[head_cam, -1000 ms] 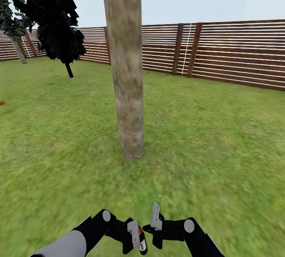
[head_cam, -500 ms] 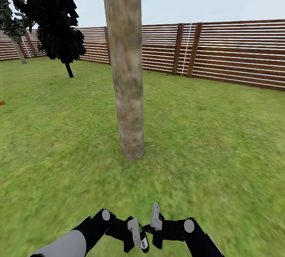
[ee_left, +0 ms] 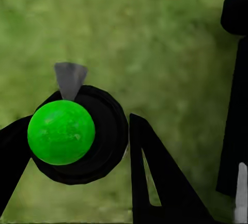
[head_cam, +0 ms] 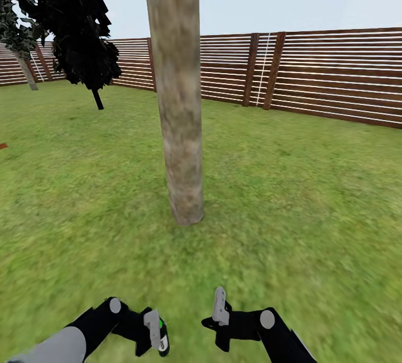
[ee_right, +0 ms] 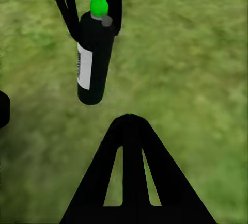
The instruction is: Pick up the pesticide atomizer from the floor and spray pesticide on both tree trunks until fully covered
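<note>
- A thick mottled trunk (head_cam: 180, 95) stands on the grass straight ahead of the robot, with nothing between it and the arms.
- A dark conifer (head_cam: 72, 22) stands further back toward the fence (head_cam: 312, 72), and a thin grey trunk (head_cam: 25, 70) shows near the far left stretch of fence.
- The floor (head_cam: 301, 201) is blurry green lawn, closed in by brown horizontal slats under a pale sky.
- The atomizer (ee_right: 94, 53), a dark bottle with a pale label and a bright green top, is held clear of the grass between the left fingers (ee_left: 155, 182).
- The left gripper (head_cam: 156, 336) pinches the atomizer's body.
- The right gripper (head_cam: 219, 307) hangs just beside it, apart from the bottle; whether its fingers (ee_right: 130, 177) are spread or pressed together cannot be told.
</note>
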Controlling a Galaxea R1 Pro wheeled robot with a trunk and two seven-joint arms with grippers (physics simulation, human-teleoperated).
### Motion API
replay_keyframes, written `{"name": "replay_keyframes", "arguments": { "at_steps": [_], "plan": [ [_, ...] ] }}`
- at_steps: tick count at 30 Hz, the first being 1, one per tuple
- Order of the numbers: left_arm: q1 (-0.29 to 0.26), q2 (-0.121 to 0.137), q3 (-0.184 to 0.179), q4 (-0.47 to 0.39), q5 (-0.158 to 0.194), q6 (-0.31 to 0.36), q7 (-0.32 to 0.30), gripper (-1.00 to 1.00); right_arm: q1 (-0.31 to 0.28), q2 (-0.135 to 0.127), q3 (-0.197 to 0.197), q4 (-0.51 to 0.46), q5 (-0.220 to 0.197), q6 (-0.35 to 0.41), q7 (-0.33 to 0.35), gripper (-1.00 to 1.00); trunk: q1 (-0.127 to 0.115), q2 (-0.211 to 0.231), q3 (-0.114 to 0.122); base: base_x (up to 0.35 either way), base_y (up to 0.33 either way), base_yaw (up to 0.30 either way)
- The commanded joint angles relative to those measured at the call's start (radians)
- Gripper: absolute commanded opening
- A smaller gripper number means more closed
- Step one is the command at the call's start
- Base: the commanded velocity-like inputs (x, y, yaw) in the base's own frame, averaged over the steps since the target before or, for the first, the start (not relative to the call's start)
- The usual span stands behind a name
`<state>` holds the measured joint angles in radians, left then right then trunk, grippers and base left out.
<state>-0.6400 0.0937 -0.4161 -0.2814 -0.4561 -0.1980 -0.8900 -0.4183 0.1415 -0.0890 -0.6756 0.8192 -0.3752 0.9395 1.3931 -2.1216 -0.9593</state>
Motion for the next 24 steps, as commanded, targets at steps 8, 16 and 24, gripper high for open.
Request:
{"name": "replay_keyframes", "arguments": {
  "at_steps": [8, 16, 24],
  "plan": [
    [0.005, 0.150, 0.006, 0.009, -0.006, -0.009, 0.068, -1.00, 0.000, -0.054, -0.016, 0.002, 0.011, -0.007, -0.004, 1.00, 0.000, 0.000, -0.001, 0.000, 0.000, 0.000],
    [0.005, 0.164, 0.402, 0.010, 0.175, 0.026, 0.324, -1.00, 0.004, -0.149, -0.421, 0.192, 0.009, -0.007, -0.617, 1.00, 0.000, 0.000, -0.001, 0.000, 0.000, 0.000],
    [-0.016, 0.109, 0.532, -0.021, 0.187, 0.498, 0.468, -1.00, 0.006, -0.152, -0.710, 0.293, 0.008, -0.009, -0.987, 1.00, 0.000, 0.000, -0.001, 0.000, 0.000, 0.000]
  ]
}}
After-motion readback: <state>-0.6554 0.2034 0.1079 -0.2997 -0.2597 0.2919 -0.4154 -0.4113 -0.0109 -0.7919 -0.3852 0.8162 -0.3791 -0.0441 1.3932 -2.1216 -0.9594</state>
